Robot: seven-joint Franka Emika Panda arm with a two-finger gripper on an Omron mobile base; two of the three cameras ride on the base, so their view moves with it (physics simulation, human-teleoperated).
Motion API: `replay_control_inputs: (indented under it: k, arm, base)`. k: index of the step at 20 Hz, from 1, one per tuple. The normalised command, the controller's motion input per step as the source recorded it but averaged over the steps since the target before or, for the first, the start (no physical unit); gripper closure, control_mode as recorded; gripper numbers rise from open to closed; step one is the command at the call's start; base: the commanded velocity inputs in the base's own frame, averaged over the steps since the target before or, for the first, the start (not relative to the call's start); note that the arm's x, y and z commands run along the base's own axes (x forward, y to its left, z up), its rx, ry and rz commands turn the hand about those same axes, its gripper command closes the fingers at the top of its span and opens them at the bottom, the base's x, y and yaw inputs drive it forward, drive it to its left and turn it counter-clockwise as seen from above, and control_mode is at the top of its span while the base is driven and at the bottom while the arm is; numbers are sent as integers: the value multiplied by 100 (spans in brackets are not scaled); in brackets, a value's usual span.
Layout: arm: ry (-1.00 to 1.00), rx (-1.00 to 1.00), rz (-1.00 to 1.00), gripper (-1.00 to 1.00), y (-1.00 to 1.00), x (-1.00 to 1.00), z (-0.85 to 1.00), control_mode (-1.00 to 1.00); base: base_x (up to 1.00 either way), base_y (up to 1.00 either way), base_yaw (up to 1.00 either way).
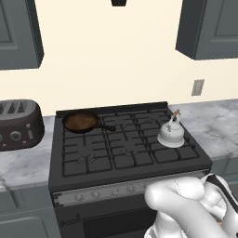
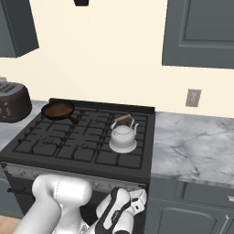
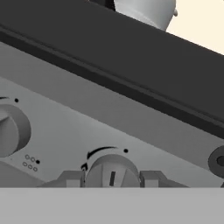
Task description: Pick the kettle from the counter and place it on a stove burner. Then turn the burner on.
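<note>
While my claw (image 3: 111, 178) sits low against the front of the range, its two finger tips (image 3: 70, 178) flank a round grey knob (image 3: 111, 171), one on each side and right at its edges; whether they actually press on it I cannot tell, so I call the claw partly spread about the knob. The knob carries a dark pointer line, with a curved black arrow and a dot printed above it on the grey control panel (image 3: 131, 127). A second knob (image 3: 11, 129) lies to the left in my hand view, and a dark ring shows at the right edge. In the left base view, the kettle (image 1: 171, 132) stands upright on the black grate of the front-right stove burner (image 1: 174, 148), its arched handle with the brown piece uppermost. The frying pan (image 1: 80, 121) rests on the rear-left burner, handle pointing toward the middle of the range. The marble counter (image 2: 196, 146) runs just beside the range on the right, and a dark toaster (image 1: 18, 124) stands on the counter at the left.
</note>
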Motion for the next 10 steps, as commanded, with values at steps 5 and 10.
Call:
replay_control_inputs:
  k: [5, 10]
  arm:
    - [7, -20, 20, 100, 0, 0, 7, -100]
    - [2, -18, 21, 100, 0, 0, 9, -100]
  base:
    - [0, 0, 0]
    - [0, 0, 0]
